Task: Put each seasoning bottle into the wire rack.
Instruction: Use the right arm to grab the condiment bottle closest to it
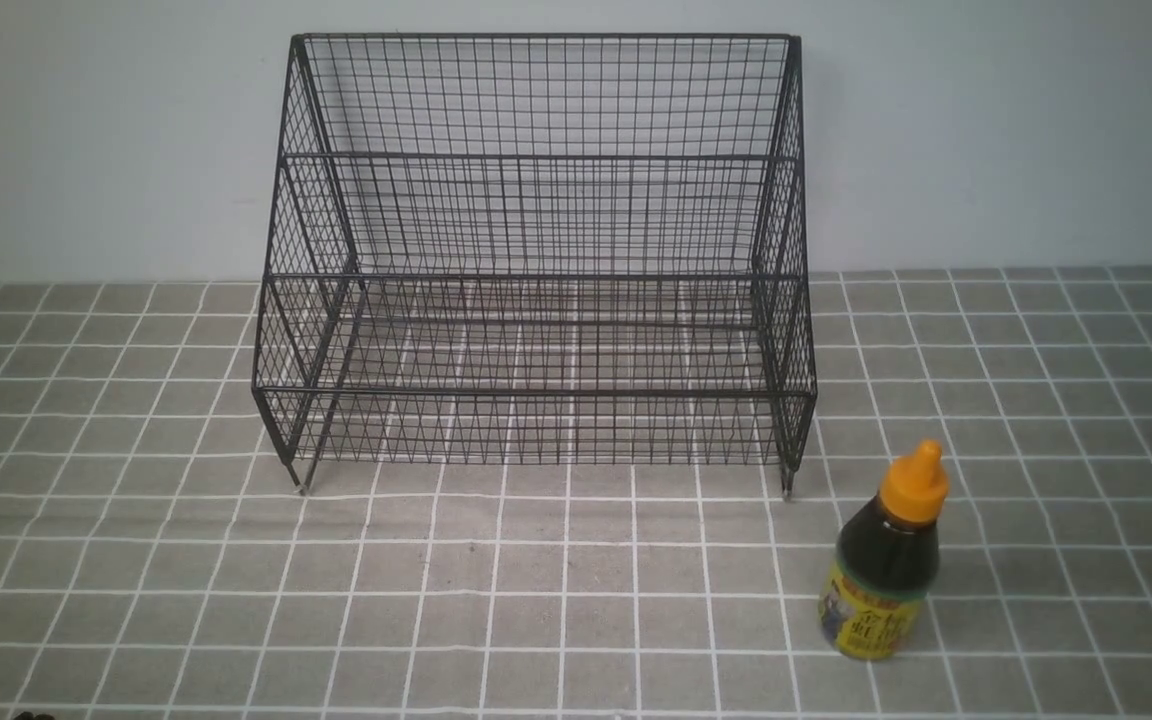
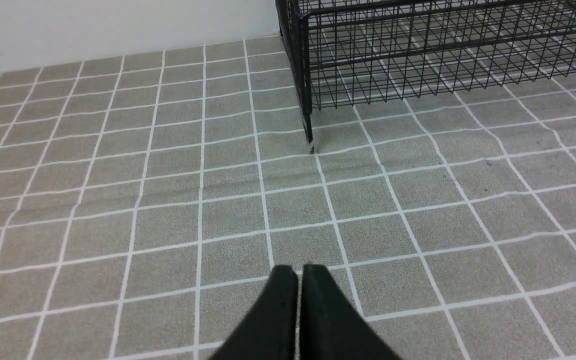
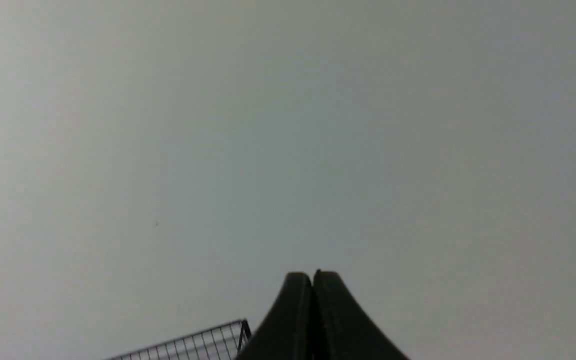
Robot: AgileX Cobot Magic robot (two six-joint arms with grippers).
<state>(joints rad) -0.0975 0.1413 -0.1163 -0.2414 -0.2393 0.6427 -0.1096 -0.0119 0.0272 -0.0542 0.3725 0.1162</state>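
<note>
One seasoning bottle, dark brown with an orange nozzle cap and a yellow-green label, stands upright on the cloth in front of the rack's right foot. The black wire rack stands at the back against the wall, both tiers empty. Neither gripper shows in the front view. My left gripper is shut and empty, low over the cloth, with the rack's front left foot ahead of it. My right gripper is shut and empty, pointing at the wall, with the rack's top corner just beside it.
A grey cloth with a white grid covers the table. A plain pale wall rises behind the rack.
</note>
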